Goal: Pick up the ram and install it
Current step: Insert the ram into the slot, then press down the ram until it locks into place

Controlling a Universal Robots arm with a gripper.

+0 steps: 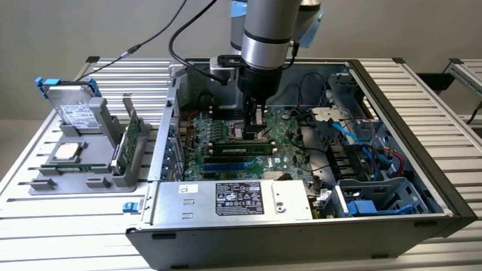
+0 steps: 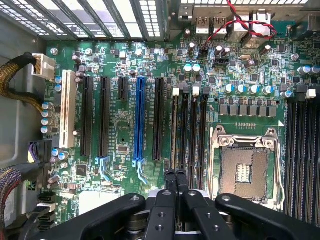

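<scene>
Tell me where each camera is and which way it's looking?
Exterior view: sits off the arm, higher than the open computer case, looking down into it; the arm and its fingers show, lowered over the motherboard.
Wrist view: sits on the wrist, looking past the shut fingers onto the motherboard and its empty processor socket; the black fingers and their links show.
Shared: the fingers and the green motherboard.
</scene>
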